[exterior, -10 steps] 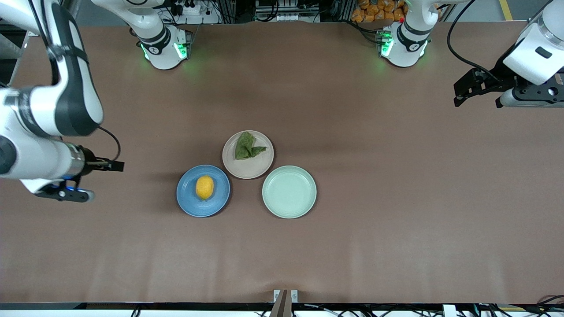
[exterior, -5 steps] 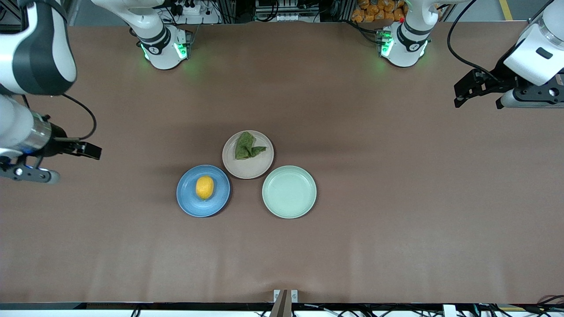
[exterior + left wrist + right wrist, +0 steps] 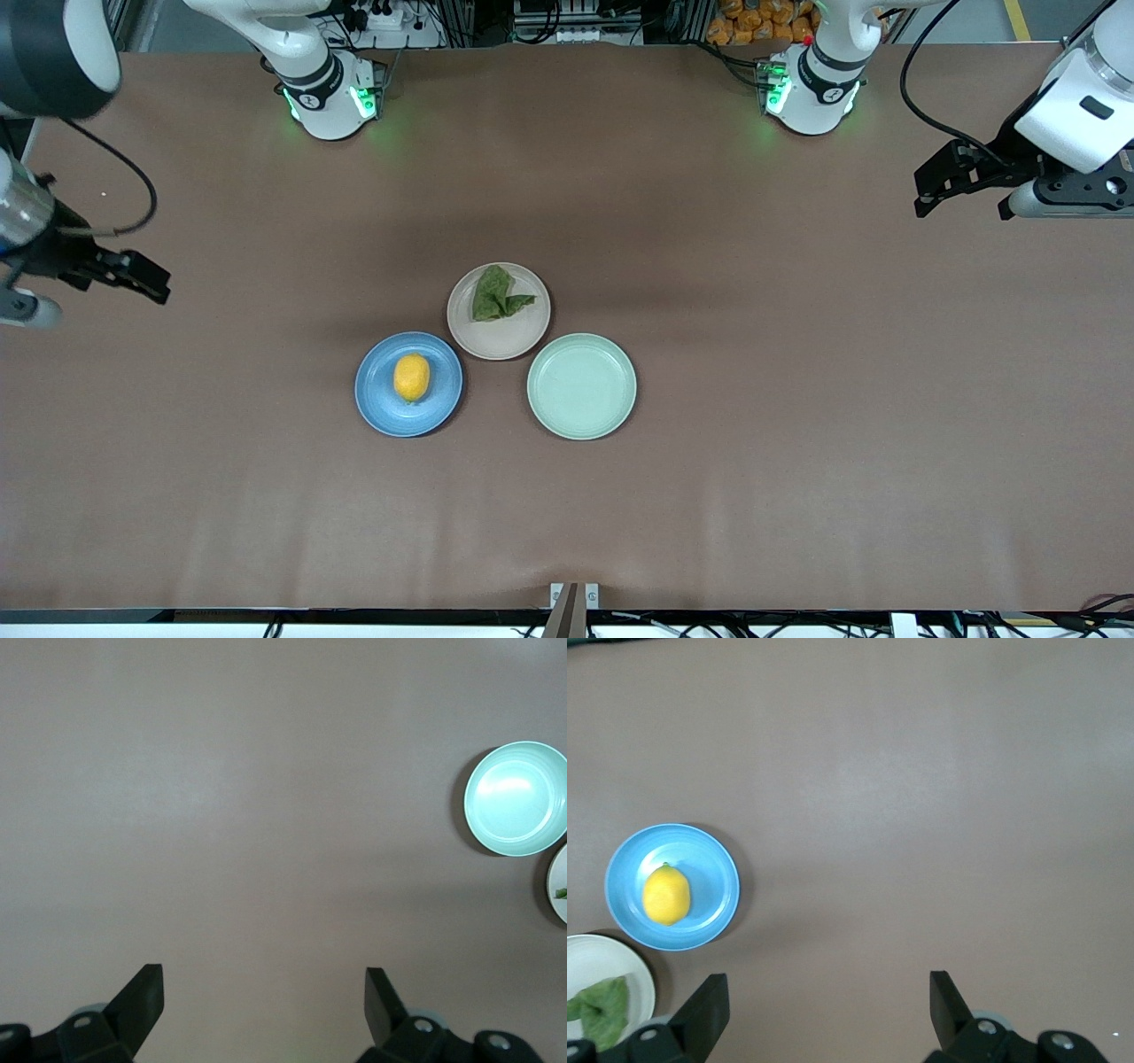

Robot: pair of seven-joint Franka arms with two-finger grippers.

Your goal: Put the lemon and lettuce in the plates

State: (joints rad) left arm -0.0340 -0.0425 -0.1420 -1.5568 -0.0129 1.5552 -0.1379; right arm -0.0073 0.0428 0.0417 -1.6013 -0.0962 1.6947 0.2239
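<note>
Judging from how things lie, both items are already placed, so the step in hand looks like pulling the arms clear, and doing that well means keeping both grippers high and away from the plates. Nearest the front camera sits the blue plate (image 3: 408, 385) with the lemon (image 3: 412, 377) resting near its middle. Just beside it, toward the left arm's end, is the mint green plate (image 3: 581, 386), holding nothing. A little farther from the camera, the beige plate (image 3: 499, 311) carries the lettuce (image 3: 498, 294), which lies toward its farther rim. The three plates nearly touch, so a low sweep could nudge one into another. The right gripper (image 3: 115, 275) hangs over bare table at the right arm's end, fingers spread wide and holding nothing. The left gripper (image 3: 961, 182) waits over the left arm's end, likewise wide open and empty.
</note>
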